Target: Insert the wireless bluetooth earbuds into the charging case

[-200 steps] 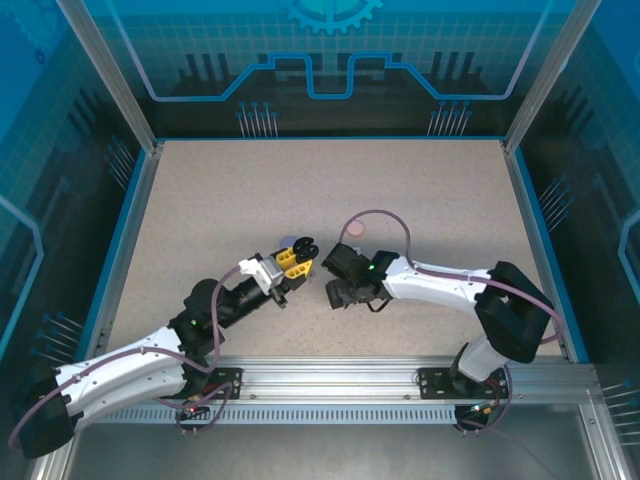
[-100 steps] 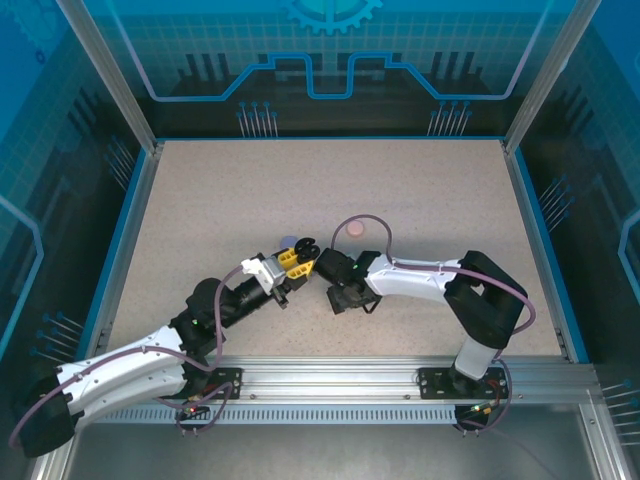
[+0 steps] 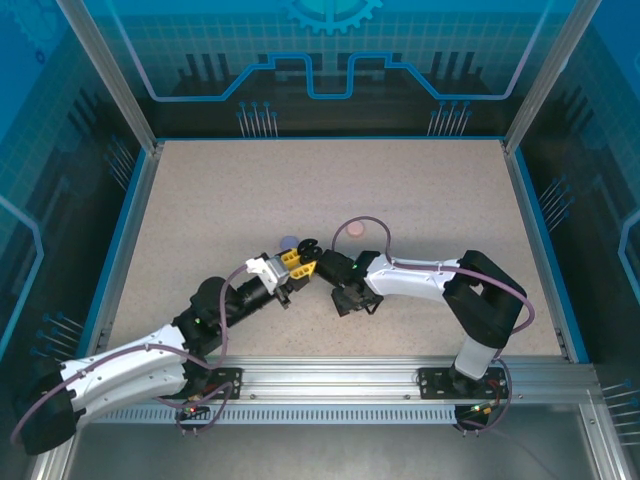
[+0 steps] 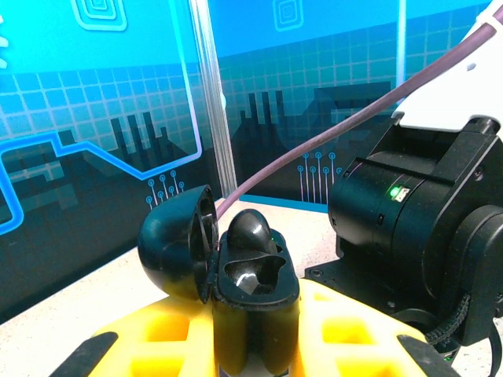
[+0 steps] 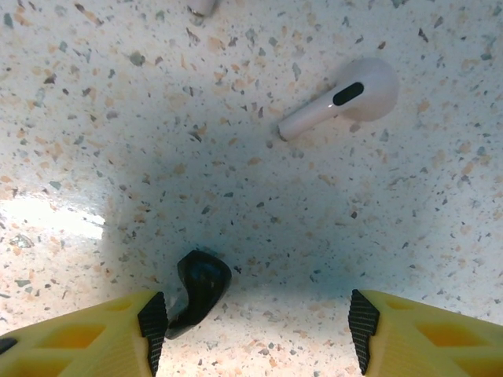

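Speckled tabletop (image 5: 94, 118) under the right gripper (image 5: 257, 328), jaws spread wide, black earbud (image 5: 196, 289) lying close by one jaw, pale earbud (image 5: 339, 98) farther off. Beyond, the left gripper (image 3: 296, 260) pinches the open charging case (image 4: 255, 275). Pickup step, I'd say: next, centre and close on that black bud.

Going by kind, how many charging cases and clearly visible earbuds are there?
Charging cases: 3 (black open case, lilac case, pink case)
Earbuds: 3 (seated black earbud, loose black earbud, pale earbud)
Total: 6
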Available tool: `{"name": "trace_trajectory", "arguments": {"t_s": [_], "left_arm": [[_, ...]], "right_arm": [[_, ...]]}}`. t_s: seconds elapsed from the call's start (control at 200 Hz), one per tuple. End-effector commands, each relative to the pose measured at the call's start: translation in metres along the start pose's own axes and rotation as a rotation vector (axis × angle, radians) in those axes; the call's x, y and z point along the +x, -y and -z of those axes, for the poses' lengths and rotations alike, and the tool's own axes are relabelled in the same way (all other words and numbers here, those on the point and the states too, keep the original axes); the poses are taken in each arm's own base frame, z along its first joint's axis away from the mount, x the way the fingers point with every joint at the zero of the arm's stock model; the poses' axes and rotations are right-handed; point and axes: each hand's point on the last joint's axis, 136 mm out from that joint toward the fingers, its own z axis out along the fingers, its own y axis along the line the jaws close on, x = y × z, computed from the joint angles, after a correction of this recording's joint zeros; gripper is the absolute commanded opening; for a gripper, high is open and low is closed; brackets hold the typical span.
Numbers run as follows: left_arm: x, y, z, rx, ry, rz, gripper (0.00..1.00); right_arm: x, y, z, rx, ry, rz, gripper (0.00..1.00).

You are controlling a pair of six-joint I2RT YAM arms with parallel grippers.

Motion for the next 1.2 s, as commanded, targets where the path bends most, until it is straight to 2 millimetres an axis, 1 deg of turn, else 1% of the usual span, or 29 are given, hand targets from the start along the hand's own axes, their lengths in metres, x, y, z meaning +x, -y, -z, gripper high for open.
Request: {"name": "trace_trajectory", "arguments": {"t_s": [0.0, 0.165, 0.26, 0.405, 0.515, 0.605, 0.77, 0.86, 0.981, 1.196], "left_arm": [[-0.015, -0.004, -0.002, -0.019, 0.034, -0.012, 0.0], [-0.014, -0.004, -0.004, -0.018, 0.032, -0.014, 0.0], [-0.014, -0.005, -0.005, -0.018, 0.029, -0.014, 0.0], [-0.016, -0.004, -0.005, -0.016, 0.036, -0.014, 0.0], [-0.018, -0.004, -0.004, -0.013, 0.043, -0.013, 0.0], [-0.019, -0.003, -0.003, -0.009, 0.048, -0.015, 0.0], [-0.022, -0.005, 0.004, -0.022, 0.065, -0.023, 0.0], [-0.024, -0.006, 0.007, -0.03, 0.066, -0.027, 0.0], [-0.024, -0.008, 0.009, -0.037, 0.064, -0.032, 0.0], [-0.022, -0.008, 0.01, -0.04, 0.057, -0.037, 0.0]], "right_arm": [[0.011, 0.009, 0.002, 0.022, -0.028, 0.015, 0.64], [0.014, 0.015, 0.004, 0.026, -0.033, 0.012, 0.6], [0.011, 0.013, 0.01, 0.0, -0.021, 0.015, 0.6], [0.004, 0.003, 0.025, -0.078, 0.015, 0.008, 0.6], [-0.001, 0.002, 0.028, -0.1, 0.001, 0.001, 0.6], [-0.003, 0.002, 0.025, -0.095, -0.026, 0.008, 0.59], [-0.01, -0.003, 0.015, -0.111, -0.067, 0.02, 0.54], [-0.013, -0.008, 0.011, -0.112, -0.087, 0.037, 0.53], [-0.016, -0.008, 0.006, -0.091, -0.1, 0.047, 0.52], [-0.014, -0.012, -0.004, -0.084, -0.134, 0.062, 0.48]]}}
